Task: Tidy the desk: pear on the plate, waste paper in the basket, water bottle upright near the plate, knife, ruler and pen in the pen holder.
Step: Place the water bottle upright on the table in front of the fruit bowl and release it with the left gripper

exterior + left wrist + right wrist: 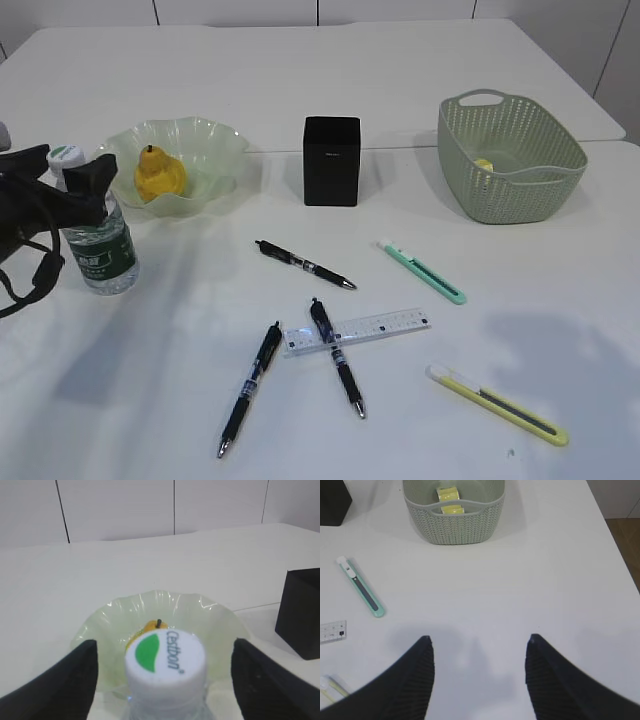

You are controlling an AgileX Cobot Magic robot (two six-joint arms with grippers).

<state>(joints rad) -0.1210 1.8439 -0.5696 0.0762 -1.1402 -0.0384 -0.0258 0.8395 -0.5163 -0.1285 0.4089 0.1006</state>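
The water bottle (pixel 100 235) stands upright on the worktop (pixel 520 300) just beside the plate (pixel 215 150), and the left gripper (pixel 162 680) sits around its white cap with the jaws spread wide, clear of it on both sides as far as I can see. The worry is the retreat: if that arm pulls away at a slant, a finger could clip the cap and tip the bottle toward the ruffled dish where the pear (pixel 158 175) lies. The right gripper (pixel 479 672) hangs with its jaws apart over bare white surface, holding nothing, with the basket (pixel 454 522) ahead of it and the waste paper (pixel 449 500) inside. What is left looks awkward: the ruler (pixel 357 330) lies across one pen (pixel 337 357), another pen (pixel 250 388) just beside them, so picking one could drag the others. A third pen (pixel 305 265), a green knife (pixel 422 271) and a yellow knife (pixel 498 404) lie well apart, all short of the pen holder (pixel 331 160).
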